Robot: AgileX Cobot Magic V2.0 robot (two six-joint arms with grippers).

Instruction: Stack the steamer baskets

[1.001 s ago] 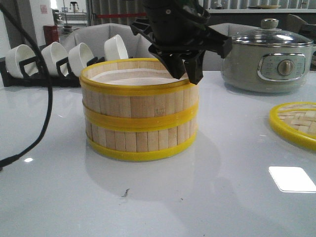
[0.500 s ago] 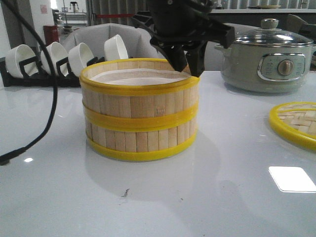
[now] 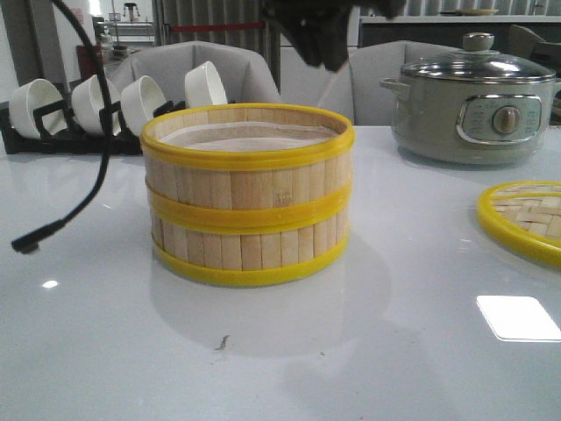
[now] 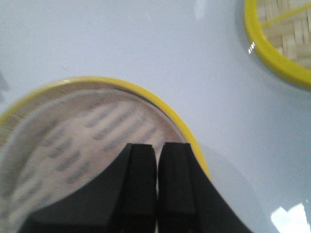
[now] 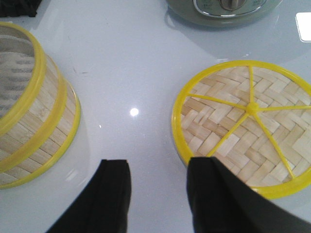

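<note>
**Already stacked: baskets one on the other, lid lying apart**

Obs. 1: the two steamer baskets [image 3: 248, 195] stand as one column on the white table [image 3: 403, 351], upper ring seated on lower ring, yellow rims meeting at mid-height. From the front the walls line up; no tilt visible. Pale liner shows inside the upper basket [image 4: 82, 145].

Obs. 2: left gripper [image 4: 156, 187] hangs above the upper basket's inner edge, near the rim, holding nothing. Its two black fingers sit close together with a narrow gap between them. In the front view it shows only as a dark mass at the top edge, above and clear of the stack.

Obs. 3: right gripper [image 5: 158, 194] has its fingers spread apart, empty, over bare table between the stack and the woven lid [image 5: 245, 126]. The lid lies flat, well apart from the baskets.

Judgement: the stacking step itself looks complete; the stage in hand reads as release and clearing away. Next move, if any, calls for lifting the left arm straight off without brushing the rim. Covering with the lid is not asked for by the task.

Background: electric cooker [image 3: 478, 96], rack of white bowls [image 3: 105, 101].
</note>
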